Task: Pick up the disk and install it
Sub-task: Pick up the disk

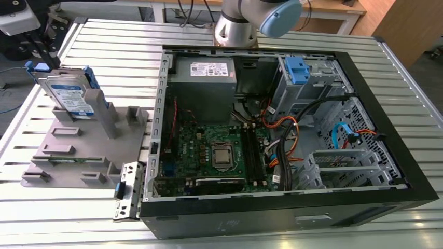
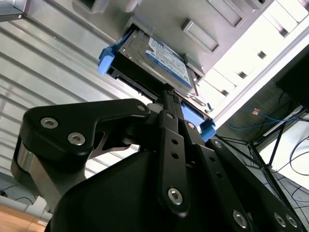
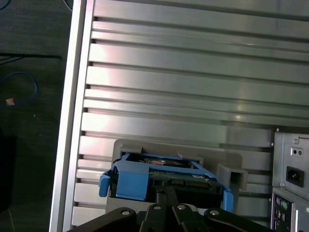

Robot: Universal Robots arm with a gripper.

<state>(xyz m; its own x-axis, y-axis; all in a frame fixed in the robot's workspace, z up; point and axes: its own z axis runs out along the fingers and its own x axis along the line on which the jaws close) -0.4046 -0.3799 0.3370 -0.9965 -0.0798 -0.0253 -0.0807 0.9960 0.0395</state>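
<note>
exterior view: a slatted metal surface [image 1: 387, 67] is seen carrying an open computer case [image 1: 291, 220] and, toward the exterior view's left, a grey fixture [image 1: 76, 150] in which the disk [image 1: 69, 96] is stood on edge. in both wrist views the end effector [image 2: 167, 92] [image 3: 166, 187] is found at the disk's free edge, pressed together and seemingly pinching the blue bracket [image 3: 130, 179]. the disk is judged stiff, fairly heavy and shock-sensitive, and best taken by the bracket rails, not the label face.

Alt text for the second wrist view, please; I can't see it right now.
The black gripper is at the edge of the flat silver-metal disk with a white-and-blue label and blue plastic bracket. The disk sits in a grey plastic holder on the ribbed metal table.
</note>
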